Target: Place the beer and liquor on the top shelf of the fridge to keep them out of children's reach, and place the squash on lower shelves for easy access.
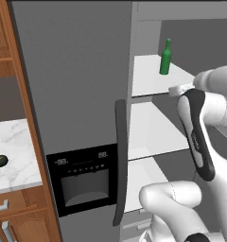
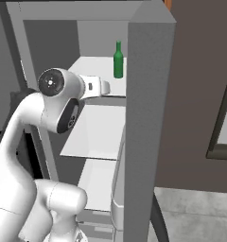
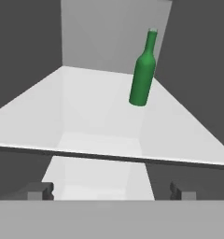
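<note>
Beer [image 3: 143, 74] is seen upright on the top shelf [image 1: 148, 78], upper right of frame, with the claw [image 3: 111, 190] wide and empty at the shelf edge; a straight withdrawal is advised so the bottle is not tipped.

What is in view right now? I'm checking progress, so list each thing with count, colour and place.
beer: one, bright green, upright on the top shelf of the fridge.
squash: one, dark green, on the marble counter left of the fridge.
fridge: one, grey, right door open, left door shut with dark handle and black dispenser panel.
lower shelves: two, white, bare.
gripper: one, open, at the top shelf's front edge, apart from the beer.
</note>
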